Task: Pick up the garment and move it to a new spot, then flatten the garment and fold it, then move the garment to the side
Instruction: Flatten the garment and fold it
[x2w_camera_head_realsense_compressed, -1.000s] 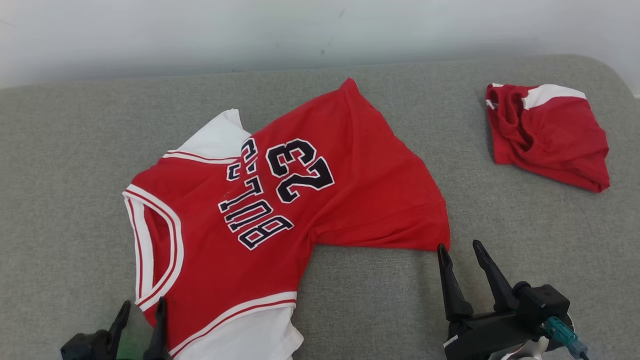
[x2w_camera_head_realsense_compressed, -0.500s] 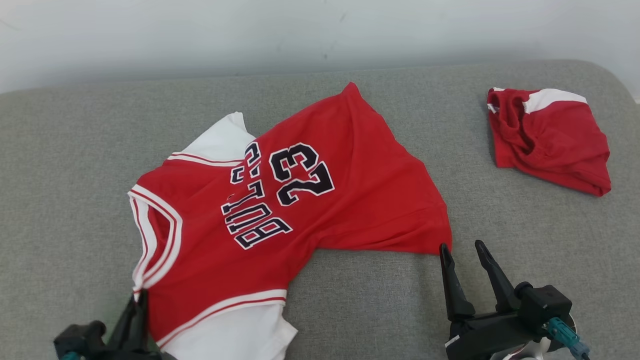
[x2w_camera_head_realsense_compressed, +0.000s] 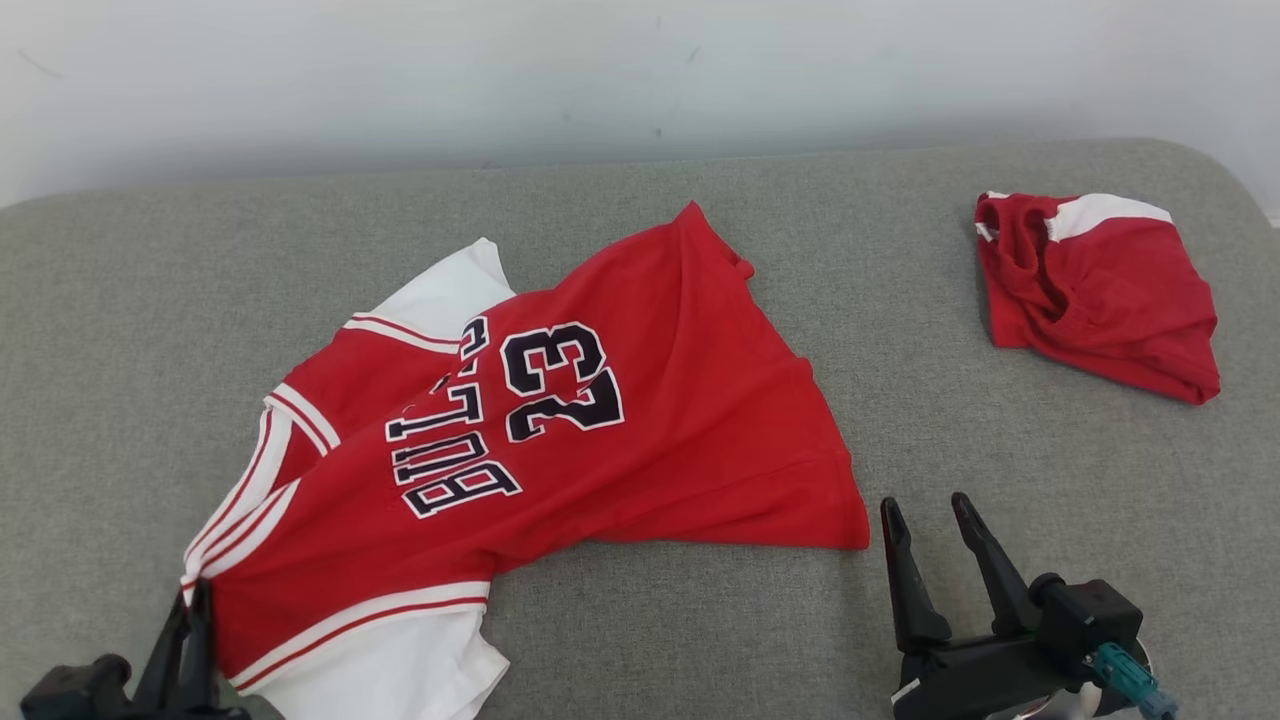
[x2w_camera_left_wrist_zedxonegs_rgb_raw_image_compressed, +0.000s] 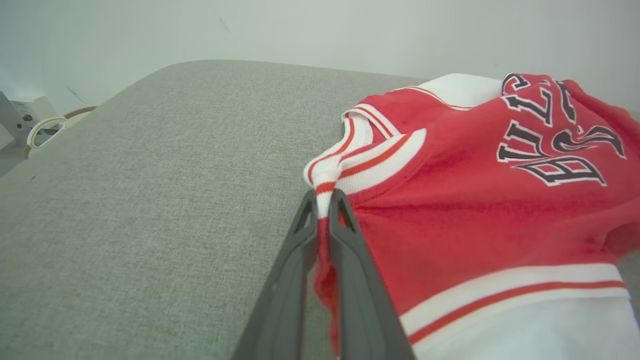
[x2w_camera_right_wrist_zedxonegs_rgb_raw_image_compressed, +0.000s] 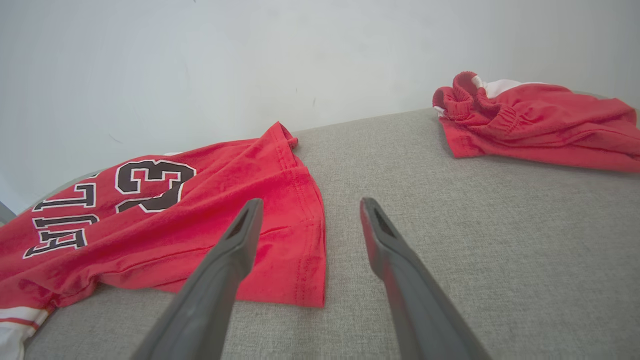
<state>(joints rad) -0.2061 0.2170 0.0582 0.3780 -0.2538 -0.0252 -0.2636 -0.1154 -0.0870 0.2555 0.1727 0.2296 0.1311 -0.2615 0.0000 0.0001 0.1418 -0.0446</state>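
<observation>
The garment (x2w_camera_head_realsense_compressed: 620, 440) is a red basketball jersey with white trim and a dark "BULLS 23" print, lying rumpled across the grey cushion. My left gripper (x2w_camera_head_realsense_compressed: 193, 592) is shut on its white-and-red striped edge at the lower left; in the left wrist view the gripper (x2w_camera_left_wrist_zedxonegs_rgb_raw_image_compressed: 324, 196) pinches that trim of the garment (x2w_camera_left_wrist_zedxonegs_rgb_raw_image_compressed: 480, 210) between both fingers. My right gripper (x2w_camera_head_realsense_compressed: 925, 508) stands open just right of the jersey's lower right corner, touching nothing. In the right wrist view the gripper (x2w_camera_right_wrist_zedxonegs_rgb_raw_image_compressed: 310, 202) hovers over the hem of the garment (x2w_camera_right_wrist_zedxonegs_rgb_raw_image_compressed: 280, 200) and the bare cushion.
A second red-and-white cloth (x2w_camera_head_realsense_compressed: 1100, 285) lies bunched at the far right of the cushion (x2w_camera_head_realsense_compressed: 1000, 430), also seen as a cloth (x2w_camera_right_wrist_zedxonegs_rgb_raw_image_compressed: 535, 125) ahead of the right gripper. A pale wall (x2w_camera_head_realsense_compressed: 600, 70) runs behind. A white object (x2w_camera_left_wrist_zedxonegs_rgb_raw_image_compressed: 30, 125) sits beyond the cushion's left edge.
My left gripper went from open to shut on the jersey's striped edge and dragged it toward the lower left, bunching the neckline. The right gripper stayed put. The camera tilted slightly.
</observation>
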